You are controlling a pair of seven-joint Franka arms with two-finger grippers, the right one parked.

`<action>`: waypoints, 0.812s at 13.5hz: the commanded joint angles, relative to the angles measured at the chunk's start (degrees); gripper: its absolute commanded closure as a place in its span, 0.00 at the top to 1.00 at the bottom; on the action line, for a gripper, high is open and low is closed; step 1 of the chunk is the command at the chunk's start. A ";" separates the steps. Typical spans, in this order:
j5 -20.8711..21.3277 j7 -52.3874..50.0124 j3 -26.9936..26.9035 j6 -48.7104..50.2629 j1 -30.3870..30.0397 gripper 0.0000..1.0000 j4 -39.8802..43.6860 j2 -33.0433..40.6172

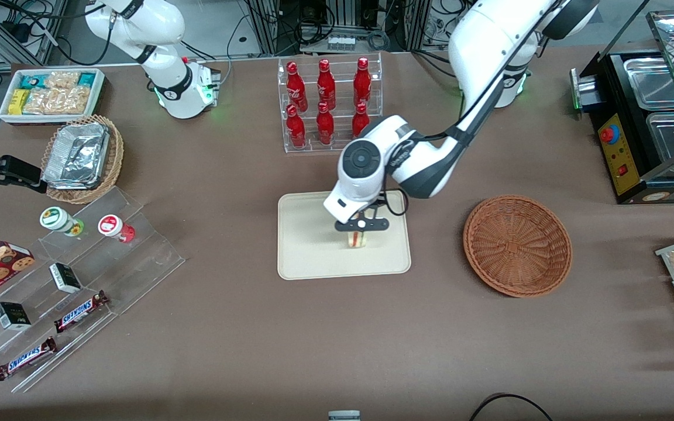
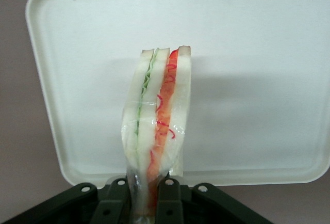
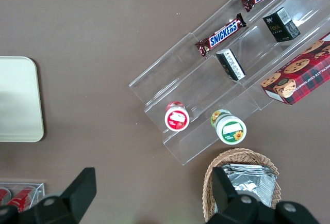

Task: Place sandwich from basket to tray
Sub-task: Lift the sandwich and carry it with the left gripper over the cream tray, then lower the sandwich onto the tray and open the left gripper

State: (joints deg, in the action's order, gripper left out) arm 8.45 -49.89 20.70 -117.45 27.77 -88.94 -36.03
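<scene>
My gripper (image 1: 359, 229) hangs over the cream-beige tray (image 1: 308, 257) and is shut on the sandwich (image 1: 358, 239). The wrist view shows the sandwich (image 2: 157, 115) as a clear-wrapped wedge with green and red-orange filling, pinched at one end between the dark fingers (image 2: 170, 203), with the tray (image 2: 258, 79) beneath it. I cannot tell whether the wedge touches the tray floor. The reddish-brown wicker basket (image 1: 517, 244) stands empty beside the tray, toward the working arm's end of the table.
A clear rack of red bottles (image 1: 328, 105) stands farther from the front camera than the tray. Toward the parked arm's end are a foil-tray basket (image 1: 82, 158), a white snack bin (image 1: 50, 95) and an acrylic display with Snickers bars (image 1: 79, 310). A black food warmer (image 1: 641, 123) stands at the working arm's end.
</scene>
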 commanded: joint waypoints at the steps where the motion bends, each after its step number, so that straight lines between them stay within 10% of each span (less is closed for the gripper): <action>1: 5.07 -5.20 -0.66 1.96 2.47 0.00 6.22 -4.47; 11: 5.88 -7.67 -0.75 2.92 3.79 0.00 10.45 -9.67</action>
State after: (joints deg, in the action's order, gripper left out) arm 13.33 -55.17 20.55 -116.27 30.39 -81.08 -44.52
